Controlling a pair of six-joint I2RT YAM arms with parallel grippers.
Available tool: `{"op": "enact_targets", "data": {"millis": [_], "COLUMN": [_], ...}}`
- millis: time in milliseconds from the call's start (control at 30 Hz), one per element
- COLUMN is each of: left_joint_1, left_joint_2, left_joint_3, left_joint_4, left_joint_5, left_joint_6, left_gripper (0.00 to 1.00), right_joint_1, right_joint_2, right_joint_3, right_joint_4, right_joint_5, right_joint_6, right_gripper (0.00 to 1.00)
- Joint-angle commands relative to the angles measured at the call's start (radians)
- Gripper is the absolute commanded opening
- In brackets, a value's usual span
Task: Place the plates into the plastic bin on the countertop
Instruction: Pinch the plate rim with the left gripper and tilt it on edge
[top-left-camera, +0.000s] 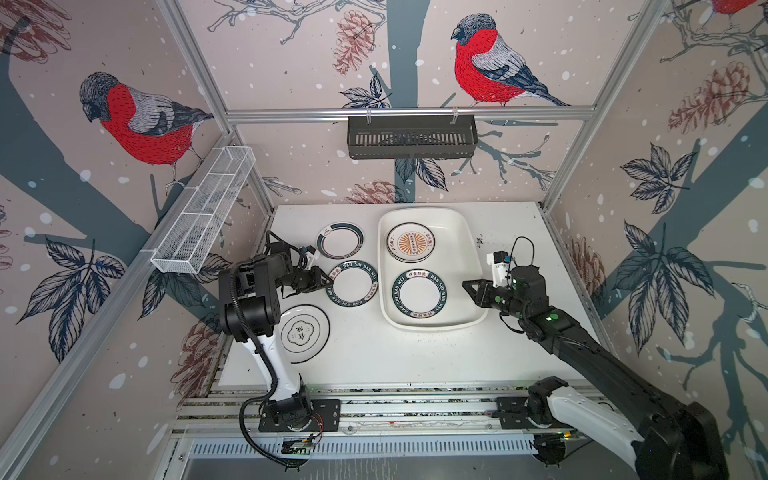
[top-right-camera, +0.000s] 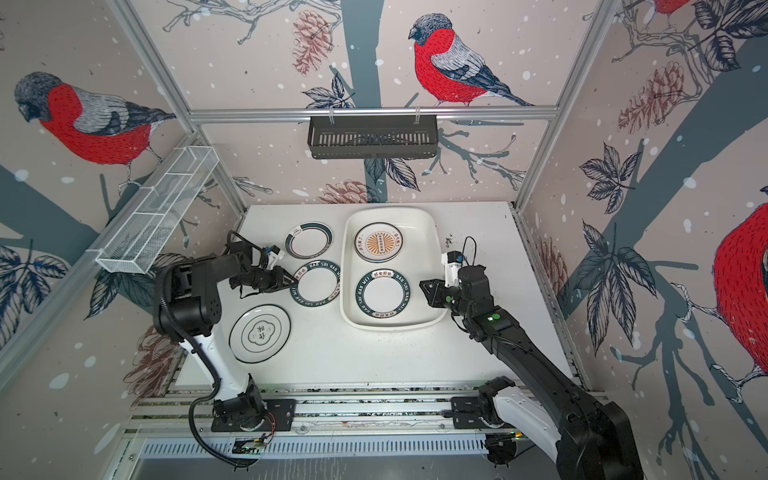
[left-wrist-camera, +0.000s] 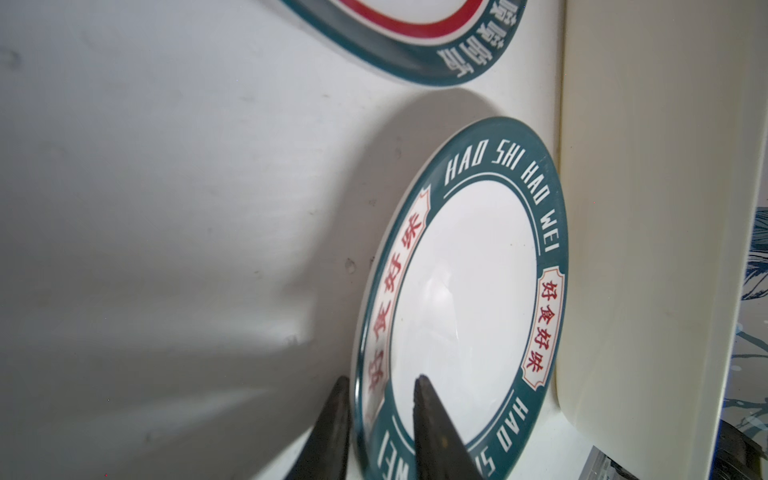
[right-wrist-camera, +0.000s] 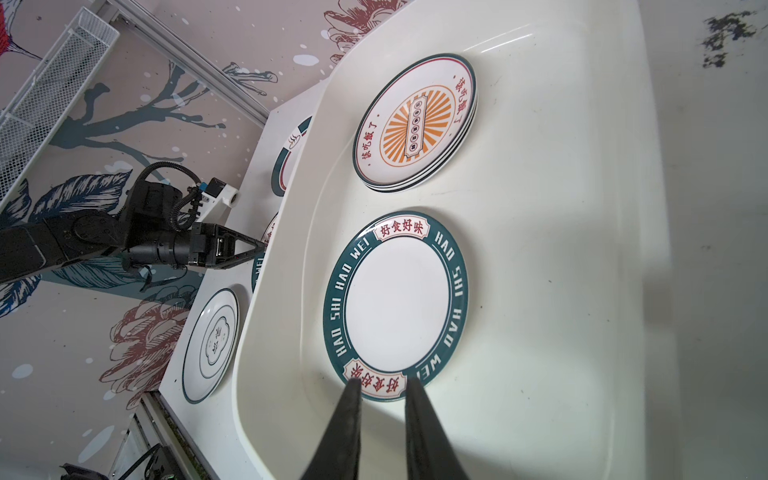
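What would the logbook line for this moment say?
left gripper: astride rim of loose lettered plate | right gripper: empty, over edge of plastic bin | binned: sunburst stack, second lettered plate

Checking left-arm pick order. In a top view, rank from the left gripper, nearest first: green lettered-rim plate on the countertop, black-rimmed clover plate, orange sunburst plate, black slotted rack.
From the left gripper:
1. Round green lettered-rim plate on the countertop: at the jaws.
2. Black-rimmed clover plate: front left.
3. Orange sunburst plate: back right.
4. Black slotted rack: back wall.
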Motion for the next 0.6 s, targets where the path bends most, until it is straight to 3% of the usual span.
{"op": "enact_targets", "data": {"millis": [0, 167, 200, 467, 567], "left_joint_1": [0.001, 0.003, 0.003, 0.003, 0.002], "left_joint_2": [0.013, 0.027, 0.026, 0.024, 0.025], "left_joint_3": [0.016, 0.023, 0.022, 0.024, 0.028], "left_joint_4": [-0.019, -0.035, -0.037, -0.034, -0.035], "left_joint_5": [0.042, 0.052, 0.054, 0.083, 0.091], "left_joint_6": [0.039, 0.059, 0.061, 0.048, 0.045], "left_gripper": [0.27, 0.20, 0.15, 0.13, 0.07], "right_joint_1": [0.001, 0.000, 0.001, 0.001, 0.001], "right_joint_2": [0.004, 0.010, 0.011, 0.010, 0.011], "right_joint_3": [-0.003, -0.008, -0.010, -0.010, -0.013], "right_joint_4": [0.041, 0.050, 0.052, 0.053, 0.054], "right_joint_5": [-0.008, -0.014, -0.014, -0.014, -0.014], "right_joint_6": [0.009, 0.014, 0.015, 0.016, 0.015], "right_gripper": [0.21, 0.21, 0.21, 0.21, 0.21]}}
